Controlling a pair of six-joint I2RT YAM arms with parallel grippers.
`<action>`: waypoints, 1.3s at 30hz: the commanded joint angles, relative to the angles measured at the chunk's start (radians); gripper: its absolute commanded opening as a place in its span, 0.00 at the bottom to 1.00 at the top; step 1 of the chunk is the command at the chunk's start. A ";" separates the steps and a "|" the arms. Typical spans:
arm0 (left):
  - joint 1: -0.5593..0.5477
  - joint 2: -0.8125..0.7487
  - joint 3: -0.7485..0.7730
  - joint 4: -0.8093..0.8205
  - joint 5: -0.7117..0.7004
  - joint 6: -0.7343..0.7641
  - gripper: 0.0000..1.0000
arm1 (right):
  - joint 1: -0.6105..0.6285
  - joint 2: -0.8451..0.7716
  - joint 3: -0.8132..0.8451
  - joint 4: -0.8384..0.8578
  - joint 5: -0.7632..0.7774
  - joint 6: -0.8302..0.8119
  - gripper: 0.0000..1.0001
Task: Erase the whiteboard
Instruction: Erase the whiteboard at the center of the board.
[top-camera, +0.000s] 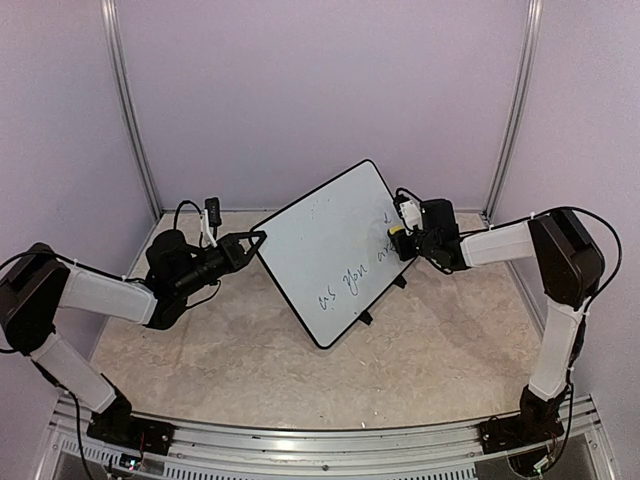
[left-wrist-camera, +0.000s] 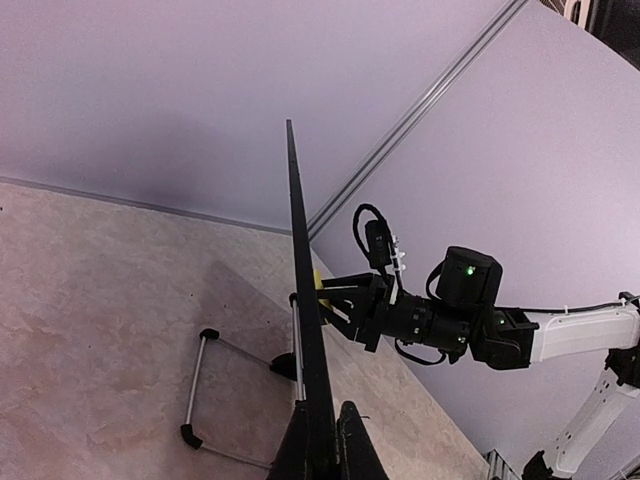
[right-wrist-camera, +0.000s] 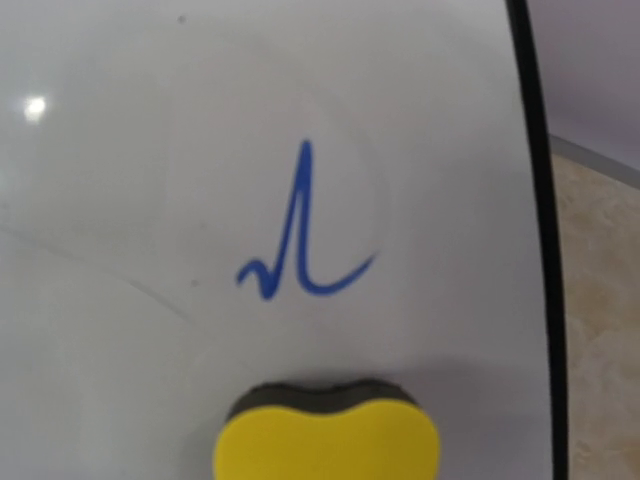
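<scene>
The whiteboard (top-camera: 320, 240) stands tilted on its silver wire stand (left-wrist-camera: 200, 385), with dark handwriting (top-camera: 352, 283) along its lower part. My left gripper (top-camera: 258, 238) is shut on the board's left edge; in the left wrist view its fingertips (left-wrist-camera: 355, 440) clamp the black rim (left-wrist-camera: 300, 280), seen edge-on. My right gripper (top-camera: 402, 238) is shut on a yellow sponge (top-camera: 397, 230) and presses it against the board's right side. In the right wrist view the sponge (right-wrist-camera: 327, 435), dark pad first, touches the white surface just below a blue squiggle (right-wrist-camera: 300, 245).
Lavender walls with metal corner posts (top-camera: 130, 110) enclose the beige tabletop (top-camera: 220, 350). The board's feet (top-camera: 365, 318) rest on the table. The right arm (left-wrist-camera: 560, 335) reaches in from the right in the left wrist view.
</scene>
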 joint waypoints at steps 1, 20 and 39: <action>-0.044 -0.025 0.005 0.114 0.153 0.030 0.00 | -0.004 0.024 0.025 -0.078 -0.027 -0.001 0.00; -0.043 -0.026 0.006 0.109 0.148 0.035 0.00 | -0.004 0.077 0.139 -0.116 -0.088 -0.001 0.00; -0.046 -0.030 0.005 0.111 0.151 0.032 0.00 | -0.026 0.044 0.081 -0.101 -0.060 0.042 0.00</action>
